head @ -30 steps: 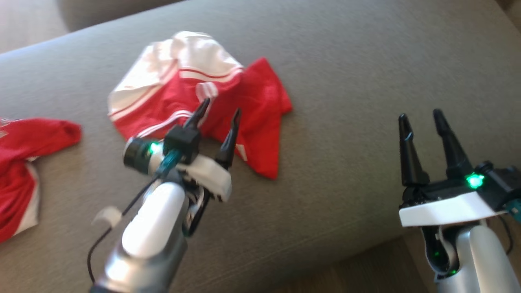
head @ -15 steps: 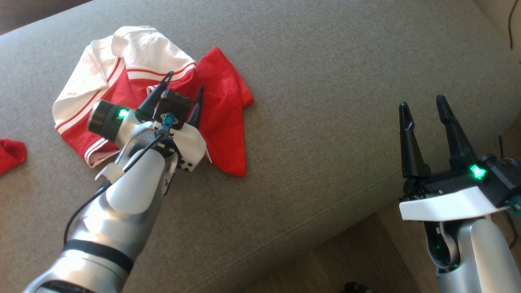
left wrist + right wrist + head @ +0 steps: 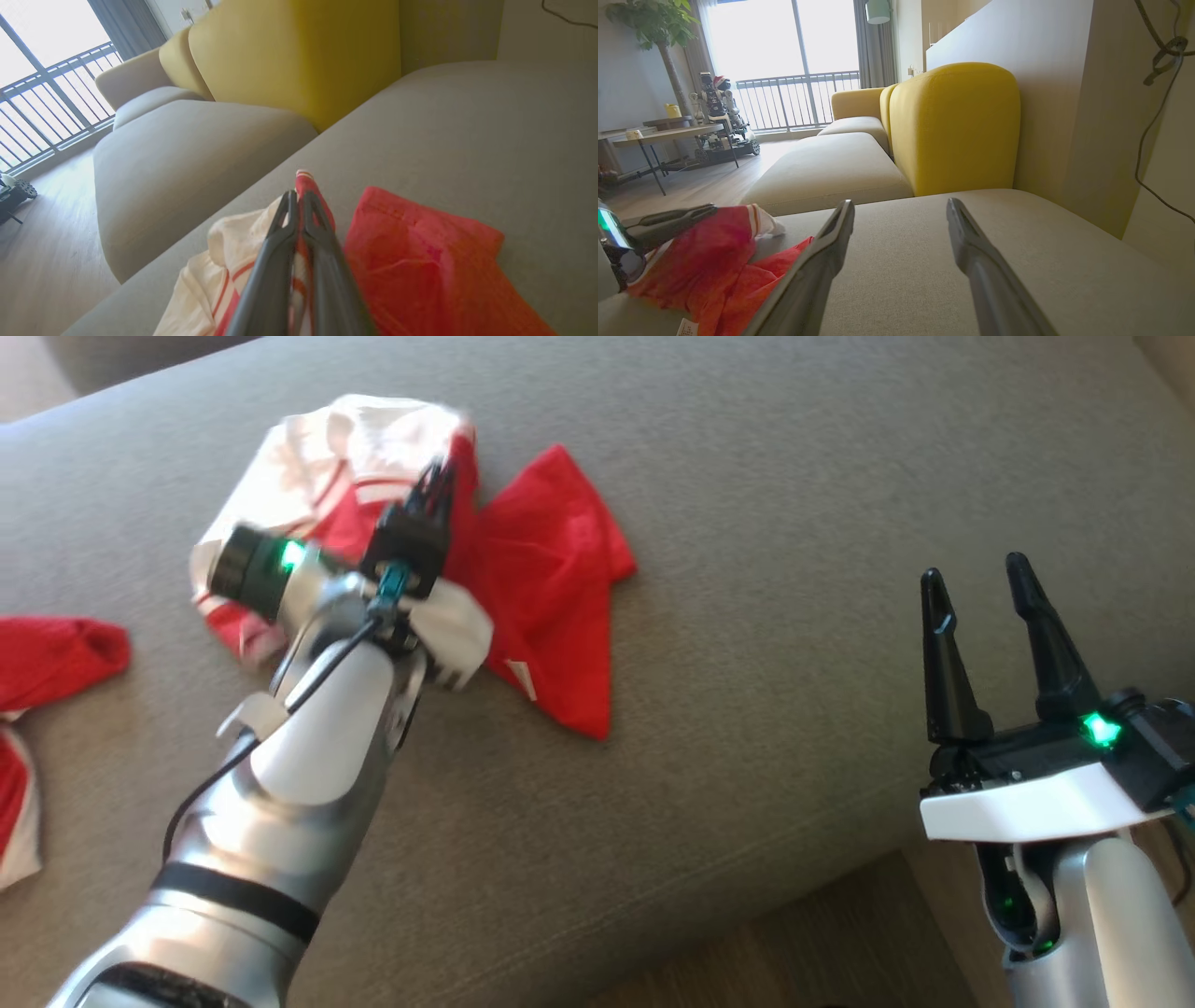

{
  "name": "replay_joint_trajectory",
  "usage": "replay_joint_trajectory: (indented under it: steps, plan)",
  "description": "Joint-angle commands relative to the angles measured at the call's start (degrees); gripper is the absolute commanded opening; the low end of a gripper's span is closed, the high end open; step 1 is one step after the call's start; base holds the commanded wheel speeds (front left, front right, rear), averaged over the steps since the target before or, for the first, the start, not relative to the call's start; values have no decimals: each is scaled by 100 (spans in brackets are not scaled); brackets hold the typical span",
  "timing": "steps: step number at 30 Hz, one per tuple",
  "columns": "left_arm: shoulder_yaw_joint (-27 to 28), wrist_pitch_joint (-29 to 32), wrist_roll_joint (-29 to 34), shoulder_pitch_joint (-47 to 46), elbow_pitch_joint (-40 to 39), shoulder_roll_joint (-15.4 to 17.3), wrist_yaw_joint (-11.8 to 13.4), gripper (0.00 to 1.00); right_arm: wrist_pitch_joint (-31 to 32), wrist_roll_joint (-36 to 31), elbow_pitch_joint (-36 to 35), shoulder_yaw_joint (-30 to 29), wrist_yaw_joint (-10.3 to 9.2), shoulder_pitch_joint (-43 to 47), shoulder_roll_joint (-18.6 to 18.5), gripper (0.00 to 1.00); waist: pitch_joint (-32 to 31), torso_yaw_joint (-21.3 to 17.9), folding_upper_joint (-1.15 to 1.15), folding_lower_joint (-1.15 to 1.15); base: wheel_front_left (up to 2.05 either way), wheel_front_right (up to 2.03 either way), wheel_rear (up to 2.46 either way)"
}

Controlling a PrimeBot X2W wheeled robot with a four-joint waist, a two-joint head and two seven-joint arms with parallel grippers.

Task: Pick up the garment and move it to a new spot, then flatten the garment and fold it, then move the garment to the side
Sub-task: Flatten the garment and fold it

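The garment (image 3: 551,569), a red and white jersey, lies crumpled on the grey sofa seat (image 3: 794,523) at the upper left. My left gripper (image 3: 435,485) is shut on a raised fold near the jersey's middle. In the left wrist view the two dark fingers (image 3: 286,219) press together on a strip of red and white cloth, with the rest of the garment (image 3: 420,261) spread on both sides of them. My right gripper (image 3: 980,581) hovers open and holds nothing over the seat's right front. The right wrist view shows my right gripper (image 3: 901,205) open, with the garment (image 3: 714,261) at the lower left.
Another red garment (image 3: 47,653) lies at the left edge of the seat. The sofa's front edge runs diagonally, with wooden floor (image 3: 794,943) below it. A yellow back cushion (image 3: 957,126) stands behind the seat, and a wall with a hanging cable (image 3: 1153,116) is to the right.
My left gripper has gone from open over the jersey to shut on a fold, which now bunches up at its tips. The head camera has shifted. The right gripper has stayed open.
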Motion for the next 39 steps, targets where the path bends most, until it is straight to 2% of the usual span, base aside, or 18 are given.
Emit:
replay_joint_trajectory:
  steps: [1,7,14,20,26,27,28,34,39]
  plan:
    - [240,-67,-28,-167,-445,182,74,0,-52,-10,-194,91,-1,-127,-3,100,-101,190,0,0,0,0,0]
    - [324,-69,-87,511,-2013,668,23,0,-52,-41,-95,76,-1,-95,-3,100,-405,791,0,0,0,0,0]
    - [74,-69,81,1433,-3081,1440,-227,0,-52,-26,32,-6,-1,25,-3,100,-664,1534,0,0,0,0,0]
    - [155,-69,16,1842,-3379,1847,-241,0,-52,-40,142,47,-1,43,-3,100,-746,1937,0,0,0,0,0]
    - [251,-61,-148,2037,-2988,1911,-195,0,-52,-36,233,63,-1,35,-3,100,-794,2078,0,0,0,0,0]
    - [241,-46,-190,2060,-2850,1884,-209,42,-52,-34,249,69,-1,36,-3,100,-801,2089,0,0,0,0,0]
    - [242,-45,-214,2060,-2732,1846,-189,100,-52,-32,271,79,-1,39,-3,100,-807,2096,0,0,0,0,0]
    - [591,-60,-497,2007,-2441,1420,345,100,-52,-60,420,148,-1,66,-3,100,-827,2065,0,0,0,0,0]
    - [1300,-67,-1124,2326,-3366,793,726,100,-52,-102,517,186,-1,140,-3,100,-808,1995,0,0,0,0,0]
